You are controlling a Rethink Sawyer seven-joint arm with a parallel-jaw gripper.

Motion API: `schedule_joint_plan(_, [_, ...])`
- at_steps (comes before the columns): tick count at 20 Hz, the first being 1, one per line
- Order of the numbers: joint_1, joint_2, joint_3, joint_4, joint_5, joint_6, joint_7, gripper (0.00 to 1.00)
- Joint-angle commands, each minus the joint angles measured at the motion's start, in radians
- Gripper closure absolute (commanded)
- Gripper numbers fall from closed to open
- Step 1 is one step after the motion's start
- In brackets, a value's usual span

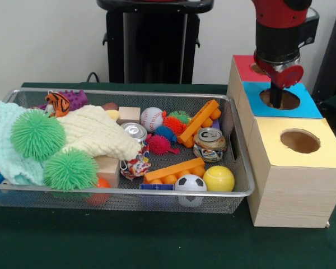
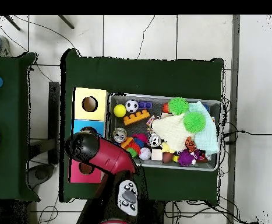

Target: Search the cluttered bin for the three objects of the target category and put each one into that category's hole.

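Hovering pincer [image 1: 275, 101] over blue hole [image 1: 280, 100]

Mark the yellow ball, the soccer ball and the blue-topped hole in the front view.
yellow ball [image 1: 218, 178]: front view, centre of its face, at the bin's near right corner.
soccer ball [image 1: 190, 184]: front view, upper face above the bin rim.
blue-topped hole [image 1: 291, 101]: front view, right part of the opening, beside the pincer.

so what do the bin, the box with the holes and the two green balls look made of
Bin: metal wire mesh, judging by the see-through walls and shiny rim. Box: likely light wood, grain visible, with matte coloured tops. Green balls: probably soft rubber, covered in thin floppy spikes.
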Motion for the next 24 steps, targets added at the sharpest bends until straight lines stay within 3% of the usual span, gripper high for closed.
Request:
schedule_joint_plan(1, [-0.039, 0.166, 0.104, -0.019, 0.024, -0.089, 0.117, 1.00])
schedule_joint_plan(3, [-0.045, 0.184, 0.113, -0.023, 0.022, -0.115, 0.115, 1.00])
schedule_joint_plan(5, [-0.031, 0.152, 0.093, -0.017, 0.017, -0.071, 0.130, 1.00])
schedule_joint_plan(11, [0.007, -0.099, 0.005, 0.020, -0.023, 0.197, 0.200, 1.00])
schedule_joint_plan(14, [0.012, -0.169, -0.021, 0.012, -0.045, 0.304, 0.219, 1.00])
schedule_joint_plan(19, [0.014, -0.242, -0.064, -0.020, -0.071, 0.392, 0.214, 1.00])
schedule_joint_plan(24, [-0.010, -0.261, -0.123, -0.094, -0.162, 0.455, 0.120, 1.00])
